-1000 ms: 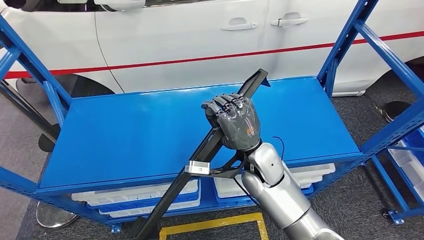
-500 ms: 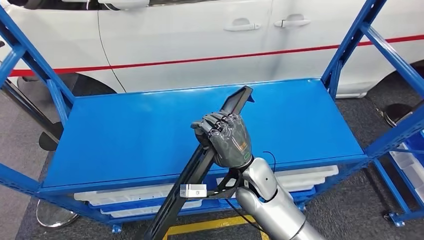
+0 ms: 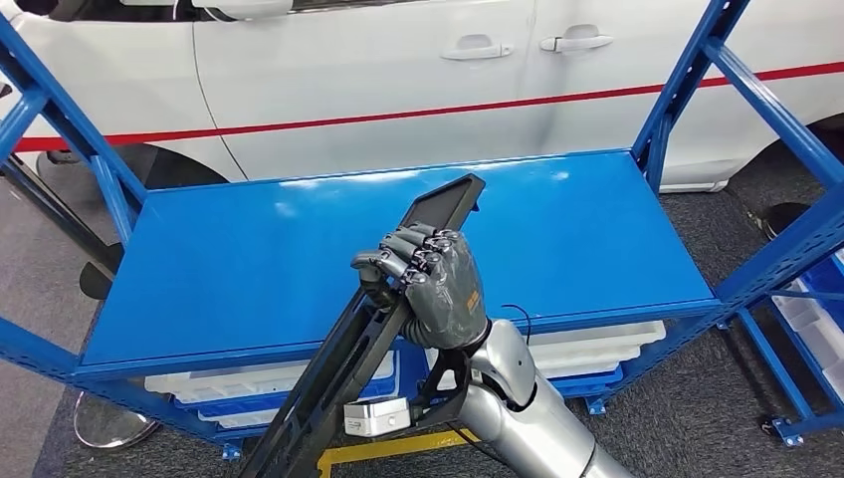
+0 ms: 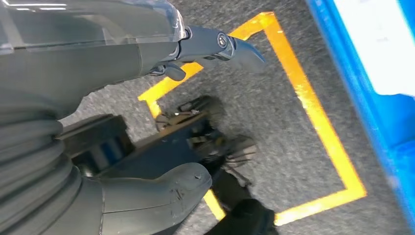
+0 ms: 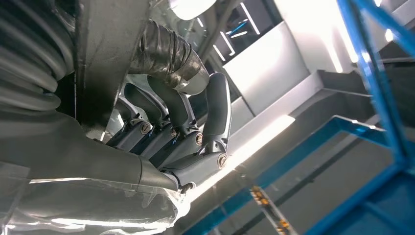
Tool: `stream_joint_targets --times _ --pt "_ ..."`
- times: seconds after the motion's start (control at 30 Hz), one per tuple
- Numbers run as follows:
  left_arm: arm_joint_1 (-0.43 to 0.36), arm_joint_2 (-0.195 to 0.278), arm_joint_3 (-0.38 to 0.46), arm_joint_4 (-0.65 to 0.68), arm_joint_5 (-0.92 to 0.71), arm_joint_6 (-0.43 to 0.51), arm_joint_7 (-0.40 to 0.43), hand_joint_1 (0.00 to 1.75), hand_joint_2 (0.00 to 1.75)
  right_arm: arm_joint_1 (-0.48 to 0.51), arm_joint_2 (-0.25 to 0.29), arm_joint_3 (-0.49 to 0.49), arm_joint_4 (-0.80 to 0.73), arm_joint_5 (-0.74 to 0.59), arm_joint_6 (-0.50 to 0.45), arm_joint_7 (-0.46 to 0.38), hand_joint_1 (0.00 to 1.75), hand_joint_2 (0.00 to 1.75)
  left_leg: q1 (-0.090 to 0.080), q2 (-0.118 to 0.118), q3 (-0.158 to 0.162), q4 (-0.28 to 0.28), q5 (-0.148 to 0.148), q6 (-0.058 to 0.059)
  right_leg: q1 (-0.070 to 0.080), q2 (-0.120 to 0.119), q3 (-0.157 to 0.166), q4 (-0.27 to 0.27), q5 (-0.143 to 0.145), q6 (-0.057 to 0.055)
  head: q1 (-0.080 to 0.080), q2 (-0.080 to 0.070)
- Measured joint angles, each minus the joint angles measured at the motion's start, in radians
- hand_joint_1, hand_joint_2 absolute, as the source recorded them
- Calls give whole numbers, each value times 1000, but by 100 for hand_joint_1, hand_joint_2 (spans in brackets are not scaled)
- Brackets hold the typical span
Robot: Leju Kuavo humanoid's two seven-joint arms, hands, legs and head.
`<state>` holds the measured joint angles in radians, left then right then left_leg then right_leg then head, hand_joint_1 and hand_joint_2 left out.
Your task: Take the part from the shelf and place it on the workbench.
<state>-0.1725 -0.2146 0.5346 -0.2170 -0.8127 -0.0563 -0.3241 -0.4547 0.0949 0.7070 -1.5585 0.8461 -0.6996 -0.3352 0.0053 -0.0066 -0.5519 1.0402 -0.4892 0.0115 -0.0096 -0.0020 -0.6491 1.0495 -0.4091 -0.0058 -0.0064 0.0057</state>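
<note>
Long, flat black part [image 3: 378,319], slim and bar-like, squared off at its upper end, tilted steeply. Upper end raised over the middle of the blue shelf [image 3: 249,259], near end reaching out past the shelf's front edge toward the robot. Held off the shelf surface, not lying on it.

Glossy blue steel shelf deck inside a blue frame [image 3: 697,90]. White trays [image 3: 607,349] stacked on the level beneath. White car [image 3: 398,70] with a red stripe just behind the shelf. Grey carpeted floor below, marked with yellow tape [image 4: 313,107].

Right hand [image 3: 428,284] wrapped tightly around the part near its upper end, fingers [image 5: 215,112] curled over it. Left hand [image 4: 147,58] hanging above the taped floor, fingers spread apart with nothing between them.
</note>
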Motion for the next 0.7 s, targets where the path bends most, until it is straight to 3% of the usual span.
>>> stream_joint_targets --times 0.1,0.13,0.2,0.27,0.3,0.33,0.37,0.43,0.5,0.57,0.63,0.7 --pt "-5 -1 -5 0 -3 -1 3 0 175 1 0 4 -12 14 0 1 175 175 -2 1 -3 -12 14 16 -1 1 -1 -5 9 19 0 0" --pt "-6 -1 -6 0 -3 -1 4 0 175 1 0 5 -14 16 0 2 175 175 0 3 -5 -16 23 24 -2 2 -6 4 -3 24 0 0" --pt "-9 -2 -9 0 -3 -1 4 0 175 2 0 6 -17 18 0 2 175 175 2 6 -15 -23 40 37 -4 3 -36 80 -70 30 1 0" --pt "-10 -2 -10 0 -3 -2 4 0 175 4 -1 6 -19 18 0 2 175 175 0 8 -33 -22 52 43 -4 3 -83 211 -151 35 0 0" --pt "-10 -2 -10 0 -3 -2 5 0 175 6 -2 7 -19 18 0 2 175 175 -2 8 -43 -22 58 43 -4 3 -95 258 -170 36 1 0" --pt "-9 -2 -10 0 -3 -2 5 0 175 8 -2 7 -19 19 0 2 175 175 -4 9 -51 -20 64 43 -4 3 -88 269 -170 36 0 0" --pt "-9 -2 -10 0 -3 -2 6 0 175 10 -2 7 -20 21 0 2 175 175 -5 9 -59 -19 69 42 -3 3 -60 240 -152 34 0 0" --pt "-10 -2 -11 0 -5 -3 7 0 175 11 -2 8 -25 26 0 4 175 175 -7 8 -70 -15 76 38 -1 3 36 102 -109 24 0 0" --pt "-11 -3 -13 0 -9 -3 7 0 175 11 -2 8 -31 32 0 10 175 175 -9 7 -75 -13 84 29 6 3 97 2 -87 14 0 0" --pt "-13 -4 -14 0 -12 -3 8 0 175 12 -2 9 -35 40 0 22 175 175 -9 7 -78 -15 94 17 11 3 100 -15 -79 5 0 0" --pt "-13 -4 -15 0 -14 -3 9 0 175 11 -1 9 -37 49 0 38 175 175 -7 6 -87 -7 87 5 6 0 93 -26 -65 -8 0 0" --pt "-13 -4 -16 0 -14 -3 9 0 175 8 0 9 -37 59 0 52 175 175 -4 5 -113 56 25 -5 -1 -3 77 -31 -47 -19 0 0"
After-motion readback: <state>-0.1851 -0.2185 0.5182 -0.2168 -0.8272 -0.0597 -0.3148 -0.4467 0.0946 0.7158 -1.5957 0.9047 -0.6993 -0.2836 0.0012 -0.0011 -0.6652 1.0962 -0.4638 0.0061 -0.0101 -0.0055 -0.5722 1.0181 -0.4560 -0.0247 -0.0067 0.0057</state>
